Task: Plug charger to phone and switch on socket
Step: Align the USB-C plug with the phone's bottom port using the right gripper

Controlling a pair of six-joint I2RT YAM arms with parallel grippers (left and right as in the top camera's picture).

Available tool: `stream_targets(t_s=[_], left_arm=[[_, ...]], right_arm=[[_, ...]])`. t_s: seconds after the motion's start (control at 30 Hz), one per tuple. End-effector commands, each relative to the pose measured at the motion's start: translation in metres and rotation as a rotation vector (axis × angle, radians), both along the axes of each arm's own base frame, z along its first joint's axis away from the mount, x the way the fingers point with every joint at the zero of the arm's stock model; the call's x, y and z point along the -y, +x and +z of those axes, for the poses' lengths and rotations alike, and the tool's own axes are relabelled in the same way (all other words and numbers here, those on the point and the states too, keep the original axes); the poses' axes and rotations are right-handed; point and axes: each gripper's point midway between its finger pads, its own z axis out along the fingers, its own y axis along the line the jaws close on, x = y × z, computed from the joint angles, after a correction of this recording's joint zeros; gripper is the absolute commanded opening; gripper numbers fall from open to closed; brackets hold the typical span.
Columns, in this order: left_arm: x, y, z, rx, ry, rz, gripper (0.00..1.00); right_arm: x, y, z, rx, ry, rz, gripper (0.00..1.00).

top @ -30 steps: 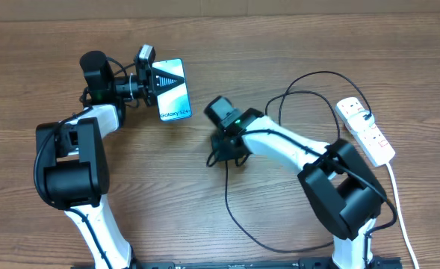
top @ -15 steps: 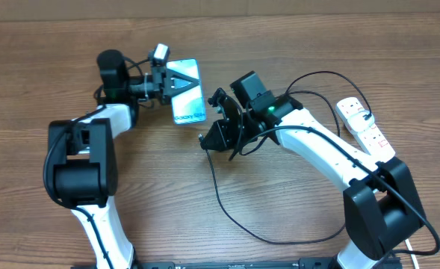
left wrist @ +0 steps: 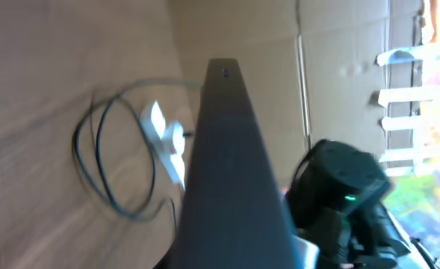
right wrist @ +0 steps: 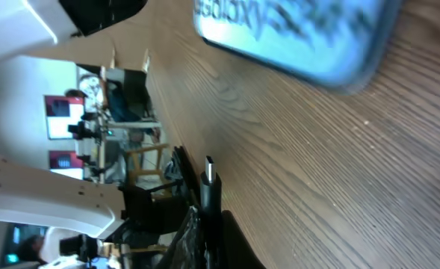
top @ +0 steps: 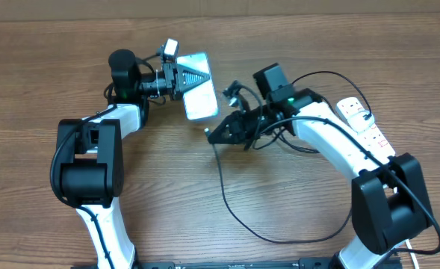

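Left gripper (top: pixel 190 77), far centre-left, is clamped on the phone (top: pixel 202 103), screen lit and facing up. From the left wrist view the phone shows edge-on.

Right gripper (top: pixel 218 134) sits just right of the phone's near end, closed on the charger (top: pixel 231 205) close to its connector tip (right wrist: pixel 208 173). The tip points toward the phone and is not touching it. The cable trails in a wide loop over the near desk (top: pixel 279 45).

Socket (top: pixel 367 128) lies at the far right edge, well apart from both grippers.

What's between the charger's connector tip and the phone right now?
Only bare wooden table; the right wrist view shows it from the connector tip to the phone.
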Motion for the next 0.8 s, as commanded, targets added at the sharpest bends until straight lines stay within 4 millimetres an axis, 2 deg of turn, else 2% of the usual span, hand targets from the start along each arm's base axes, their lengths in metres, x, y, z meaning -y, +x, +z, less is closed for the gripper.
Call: stream_targets(t_s=[0.0,0.13,0.23,0.37,0.43,0.77], left_arm=[[-0.006,0.018,0.025,-0.014,-0.047,0.089,0.04],[-0.006,0.02,0.032,-0.063,-0.078,0.104,0.04],[-0.006,0.02,0.025,-0.215,-0.092,0.097,0.04],[-0.006,0.02,0.017,-0.326,-0.096,0.096,0.05],[-0.006,0.019,0.016,-0.334,-0.093,0.091,0.04],[-0.003,0.011,0.015,-0.331,-0.082,0.047,0.04]], right_arm=[[0.005,0.002,0.011,0.013,0.079,0.012,0.04],[0.001,0.009,0.023,0.071,0.145,0.029,0.04],[-0.001,0.015,0.026,0.102,0.159,0.024,0.04],[-0.001,0.017,0.029,0.083,0.168,0.011,0.04],[-0.003,0.013,0.035,0.071,0.204,0.033,0.04],[-0.004,0.017,0.038,-0.018,0.197,-0.014,0.04]])
